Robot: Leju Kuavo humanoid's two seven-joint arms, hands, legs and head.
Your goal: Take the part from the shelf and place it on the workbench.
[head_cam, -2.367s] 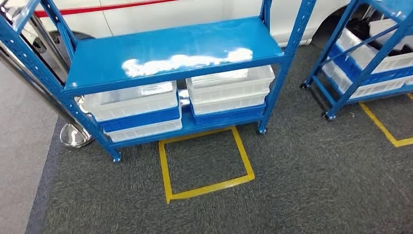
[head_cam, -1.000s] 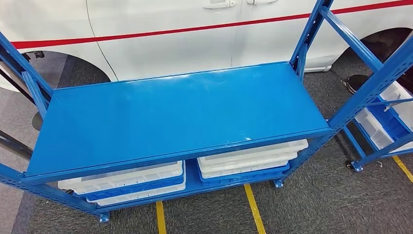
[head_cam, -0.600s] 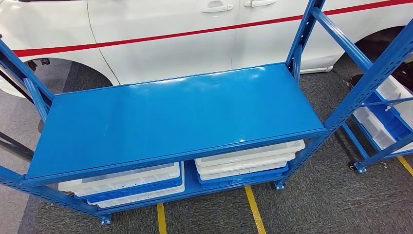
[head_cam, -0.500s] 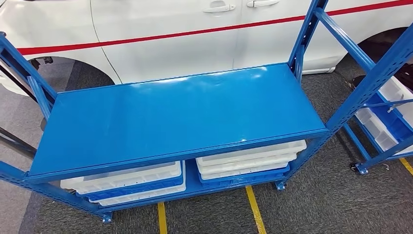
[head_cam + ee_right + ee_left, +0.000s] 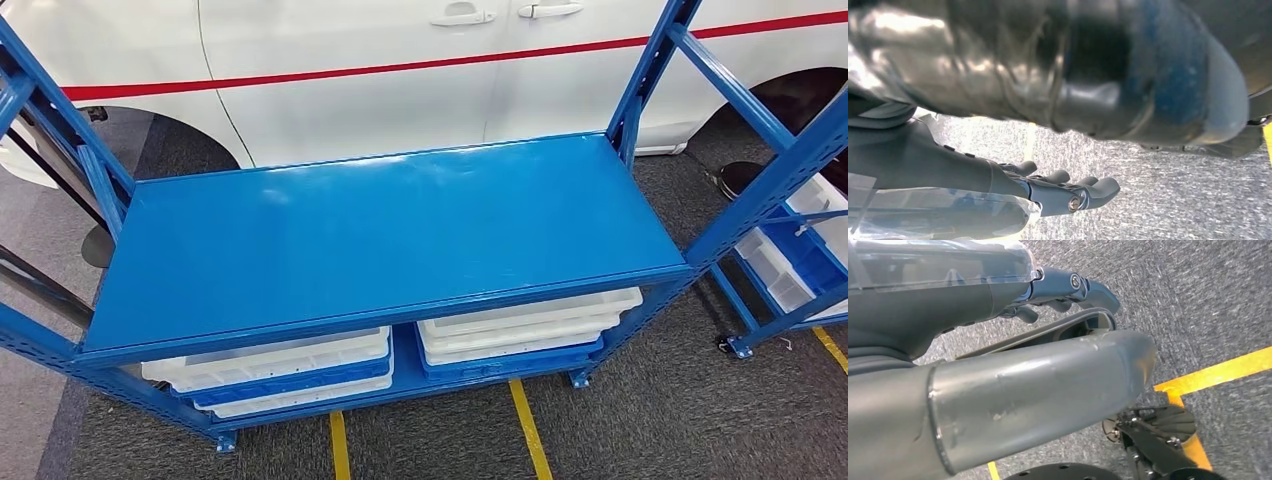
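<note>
- Two hands hang low at the robot's sides: the left hand (image 5: 1068, 290) and the right hand (image 5: 1073, 192) each show dark fingers stretched out over grey carpet, holding nothing and apart from any object.
- The glossy blue metal shelf rack (image 5: 390, 240) stands directly ahead in the head view; its broad top board carries nothing that can be made out.
- The lower tier holds stacked white and blue plastic trays (image 5: 280, 368), one stack on the left and one on the right; whether the part lies inside them cannot be told, since the top board hides their contents.
- A white car with a red side stripe (image 5: 400, 70) stands behind the rack, and yellow floor tape (image 5: 530, 430) runs out from under the rack's near edge.
- Judged step: locating the part before any reach.
- To do this well, the view should drop towards the lower trays, and an arm should rise only once the part is found, entering beneath the top board without striking its front edge.
</note>
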